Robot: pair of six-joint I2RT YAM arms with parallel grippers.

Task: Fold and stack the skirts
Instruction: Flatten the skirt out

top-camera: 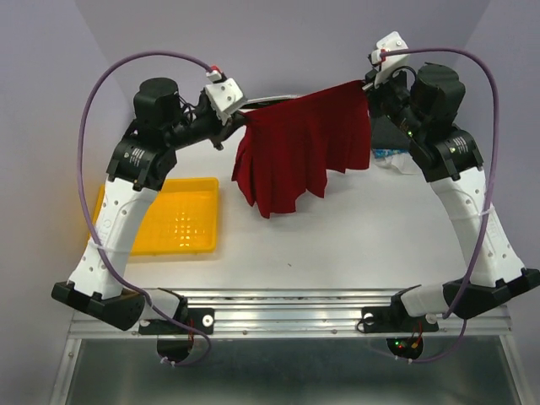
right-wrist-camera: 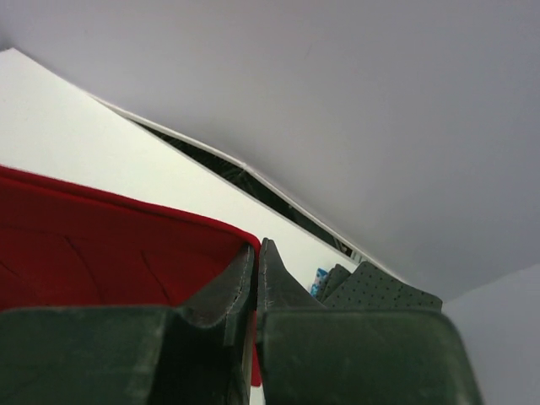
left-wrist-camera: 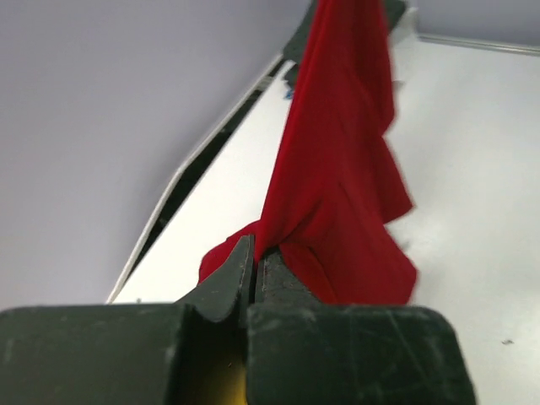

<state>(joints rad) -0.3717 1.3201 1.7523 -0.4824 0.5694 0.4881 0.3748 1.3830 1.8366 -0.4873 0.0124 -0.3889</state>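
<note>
Red skirt (top-camera: 304, 148) held up between both hands, above the far part of the bench (top-camera: 337, 245).
The left hand (left-wrist-camera: 256, 253) is pinched tight on one top corner and the right hand (right-wrist-camera: 256, 249) on the other, so the waist edge runs stretched from hand to hand and the hem droops below them. By the right arm, a dark dotted skirt (right-wrist-camera: 384, 291) and a blue printed skirt (right-wrist-camera: 321, 278) lie bunched on the bench; a yellow tray (top-camera: 181, 215) sits at the left.

White arm links (top-camera: 114, 224) on black joints (top-camera: 139, 160), looping purple cables (top-camera: 83, 126) (one per arm), black bases (top-camera: 93, 302).
</note>
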